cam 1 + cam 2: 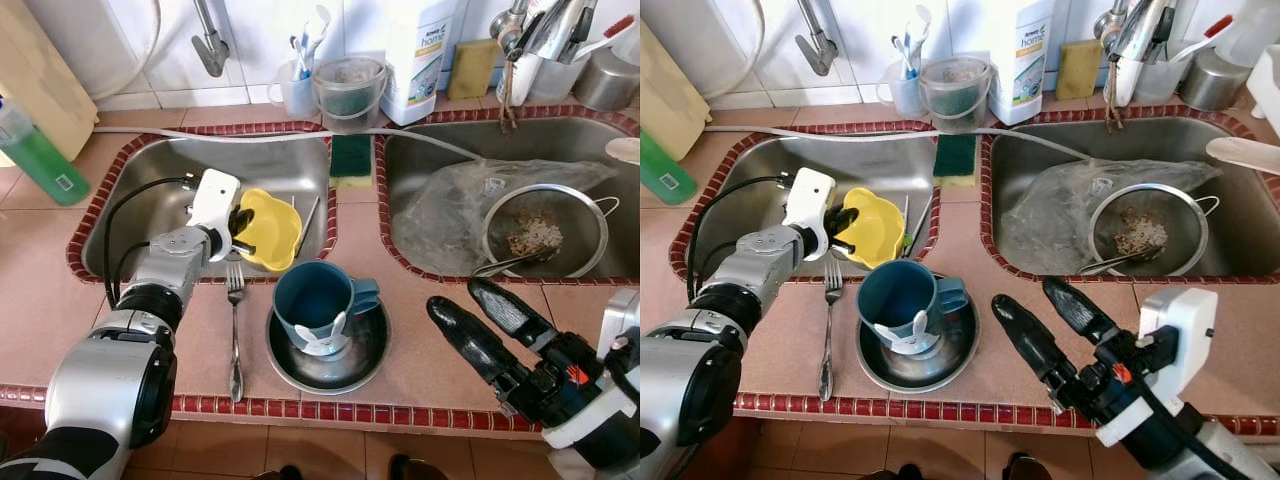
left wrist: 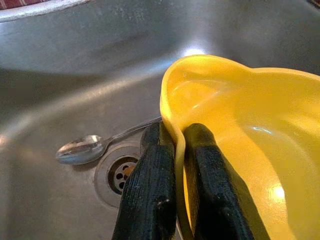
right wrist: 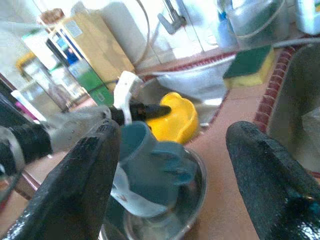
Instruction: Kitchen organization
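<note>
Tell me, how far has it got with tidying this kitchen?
Early days. In hand: the left gripper pinches the yellow bowl by its rim over the left sink. Left: the blue mug in a steel bowl, the fork, the strainer. Right gripper hovers open.

Head views bright, evenly lit, sharp across frame; soft shadows under blue cup (image 1: 312, 302) and steel bowl (image 1: 328, 350). Mild wide-angle bending toward edges. Glare patches on steel sink (image 1: 290, 165) walls and on plastic bag (image 1: 470, 200). Left wrist view crisp, warm; white hotspot on sink wall above yellow bowl (image 2: 250, 145), small highlights inside it, black fingers (image 2: 150, 190) in shade. Right wrist view hazy, washed out, background overexposed; near fingers (image 3: 75, 185) soft, out of focus.
</note>
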Tool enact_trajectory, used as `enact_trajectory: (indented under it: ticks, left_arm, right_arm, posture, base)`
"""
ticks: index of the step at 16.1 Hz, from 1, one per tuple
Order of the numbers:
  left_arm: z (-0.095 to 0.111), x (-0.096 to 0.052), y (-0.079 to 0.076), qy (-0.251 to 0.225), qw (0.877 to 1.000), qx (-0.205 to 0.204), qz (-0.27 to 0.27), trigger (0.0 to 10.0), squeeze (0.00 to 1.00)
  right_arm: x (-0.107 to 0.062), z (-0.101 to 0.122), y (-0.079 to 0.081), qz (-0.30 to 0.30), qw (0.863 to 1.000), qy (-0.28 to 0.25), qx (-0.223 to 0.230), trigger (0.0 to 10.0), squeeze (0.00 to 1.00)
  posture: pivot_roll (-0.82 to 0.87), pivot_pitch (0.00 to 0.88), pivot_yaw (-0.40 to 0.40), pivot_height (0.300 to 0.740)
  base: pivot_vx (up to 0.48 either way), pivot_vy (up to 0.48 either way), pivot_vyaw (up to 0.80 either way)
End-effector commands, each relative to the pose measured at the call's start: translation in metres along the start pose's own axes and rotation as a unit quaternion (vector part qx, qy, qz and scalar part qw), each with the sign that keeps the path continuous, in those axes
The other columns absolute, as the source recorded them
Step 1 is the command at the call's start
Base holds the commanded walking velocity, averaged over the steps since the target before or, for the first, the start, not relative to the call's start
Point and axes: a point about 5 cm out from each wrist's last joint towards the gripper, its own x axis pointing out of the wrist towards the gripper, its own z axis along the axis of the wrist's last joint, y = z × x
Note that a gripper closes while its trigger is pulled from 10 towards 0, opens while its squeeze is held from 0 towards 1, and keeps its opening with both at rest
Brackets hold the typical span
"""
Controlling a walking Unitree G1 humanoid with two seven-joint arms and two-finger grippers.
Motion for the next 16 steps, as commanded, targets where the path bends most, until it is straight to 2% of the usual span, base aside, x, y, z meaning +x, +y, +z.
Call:
enact_trajectory:
  ticks: [1, 2, 3, 12, 14, 16]
  left_arm:
    - [-0.005, -0.002, 0.004, 0.008, 1.000, -0.003, 0.003, 10.0, 0.00]
    - [-0.005, -0.002, 0.004, 0.007, 1.000, -0.014, -0.003, 10.0, 0.12]
    - [-0.005, -0.002, 0.004, 0.005, 1.000, -0.024, -0.008, 10.0, 1.00]
    - [0.003, -0.003, 0.008, -0.009, 0.999, -0.033, -0.011, 10.0, 1.00]
    - [0.013, -0.004, 0.011, -0.033, 0.999, -0.037, -0.009, 10.0, 1.00]
    - [0.026, -0.005, 0.015, -0.062, 0.997, -0.042, -0.017, 10.0, 1.00]
  right_arm:
    - [0.000, 0.006, 0.011, 0.025, 1.000, -0.011, -0.006, 10.0, 0.00]
    - [0.001, 0.008, 0.011, 0.027, 0.999, -0.015, -0.008, 10.0, 0.00]
    - [0.001, 0.009, 0.011, 0.028, 0.999, -0.015, -0.008, 10.0, 0.00]
    - [0.005, 0.012, 0.008, 0.027, 1.000, -0.013, -0.003, 10.0, 0.00]
    - [0.008, 0.013, 0.005, 0.027, 0.999, -0.018, -0.008, 10.0, 0.00]
    - [0.014, 0.012, 0.002, 0.026, 0.999, -0.010, -0.037, 10.0, 0.00]
  posture:
    - [-0.38, 0.195, 0.147, 0.732]
    - [-0.38, 0.195, 0.147, 0.732]
    - [-0.38, 0.195, 0.146, 0.732]
    - [-0.36, 0.193, 0.144, 0.732]
    - [-0.34, 0.184, 0.141, 0.732]
    - [-0.32, 0.174, 0.137, 0.732]
  base:
    - [0.000, 0.000, 0.00]
    - [0.000, 0.000, 0.00]
    - [0.000, 0.000, 0.00]
    - [0.000, 0.000, 0.00]
    - [0.000, 0.000, 0.00]
    - [0.000, 0.000, 0.00]
